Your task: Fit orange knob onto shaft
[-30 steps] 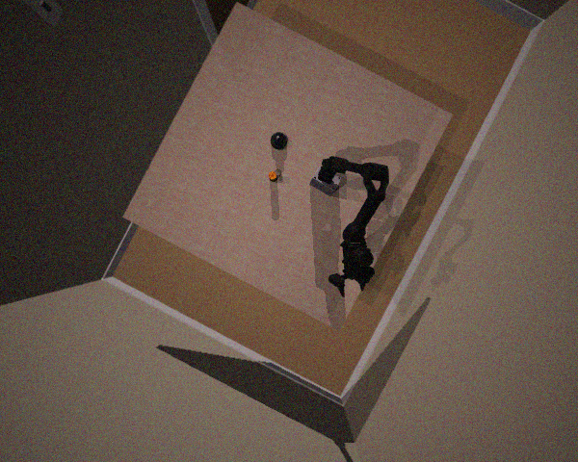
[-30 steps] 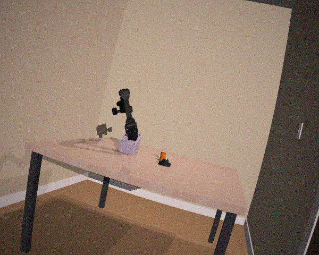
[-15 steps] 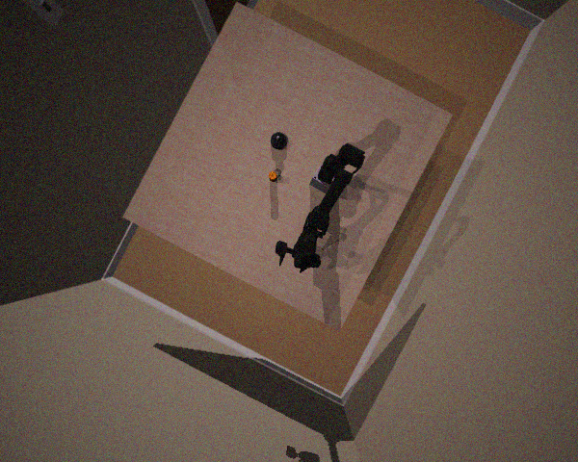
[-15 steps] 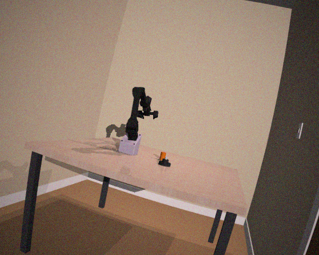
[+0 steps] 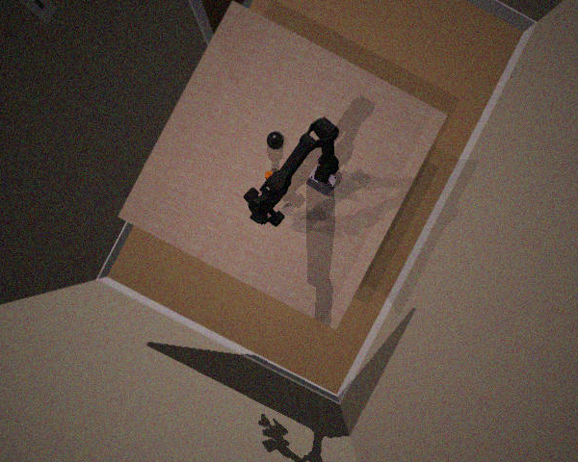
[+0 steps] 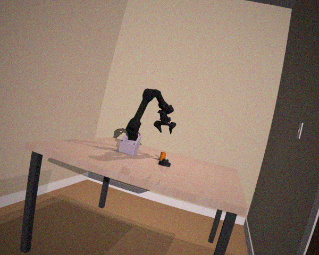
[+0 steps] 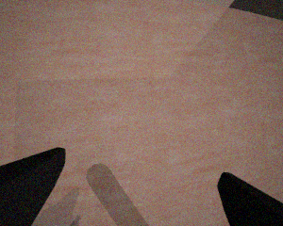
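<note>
The orange knob (image 5: 268,174) (image 6: 162,155) stands upright on the table (image 5: 204,149) (image 6: 201,181); the arm partly covers it in the top view. The black round pedestal (image 5: 275,140) (image 6: 164,163) stands a short way from the knob and overlaps its lower part in the exterior view. A tiny glint shows on its top; the shaft and its flat side are too small to make out. My gripper (image 5: 263,209) (image 6: 166,133) (image 7: 145,169) is open and empty, pointing down, high above the table. Neither knob nor pedestal shows in the wrist view. The knob's hole is hidden.
The arm's pale lilac base (image 6: 128,145) stands on the table, with the arm (image 5: 292,161) (image 6: 140,111) bent up and over from it. Shadows of the arm lie across the table. A table edge shows at the upper right of the wrist view.
</note>
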### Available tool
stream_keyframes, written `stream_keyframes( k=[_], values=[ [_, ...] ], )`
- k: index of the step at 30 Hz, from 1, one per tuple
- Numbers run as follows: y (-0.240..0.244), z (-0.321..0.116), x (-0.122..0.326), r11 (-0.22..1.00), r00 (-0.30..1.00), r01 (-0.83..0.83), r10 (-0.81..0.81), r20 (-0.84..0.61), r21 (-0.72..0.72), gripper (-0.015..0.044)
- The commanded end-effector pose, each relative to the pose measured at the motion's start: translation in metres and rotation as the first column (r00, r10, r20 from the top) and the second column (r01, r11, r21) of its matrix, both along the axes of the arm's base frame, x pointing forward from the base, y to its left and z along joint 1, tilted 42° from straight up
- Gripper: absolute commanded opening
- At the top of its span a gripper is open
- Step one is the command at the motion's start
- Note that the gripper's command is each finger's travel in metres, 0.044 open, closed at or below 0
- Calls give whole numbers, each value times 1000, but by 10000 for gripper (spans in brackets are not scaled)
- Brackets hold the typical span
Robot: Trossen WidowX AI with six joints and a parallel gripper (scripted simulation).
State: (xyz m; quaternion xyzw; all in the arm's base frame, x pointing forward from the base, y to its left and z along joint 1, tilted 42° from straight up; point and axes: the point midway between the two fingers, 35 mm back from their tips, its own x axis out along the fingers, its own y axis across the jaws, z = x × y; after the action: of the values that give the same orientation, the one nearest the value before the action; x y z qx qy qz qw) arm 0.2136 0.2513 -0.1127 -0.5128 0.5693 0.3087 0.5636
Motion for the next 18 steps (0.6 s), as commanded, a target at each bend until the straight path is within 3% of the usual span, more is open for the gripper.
stream_keyframes(
  k=[1, 10, 18],
  values=[
    [-53, 16, 22, 989, 997, 73, -76, -15, -132, 440],
    [-187, 66, 41, 874, 955, 199, -275, -113, -444, 440],
    [-211, 52, 38, 863, 950, 202, -288, -122, -464, 440]
  ],
)
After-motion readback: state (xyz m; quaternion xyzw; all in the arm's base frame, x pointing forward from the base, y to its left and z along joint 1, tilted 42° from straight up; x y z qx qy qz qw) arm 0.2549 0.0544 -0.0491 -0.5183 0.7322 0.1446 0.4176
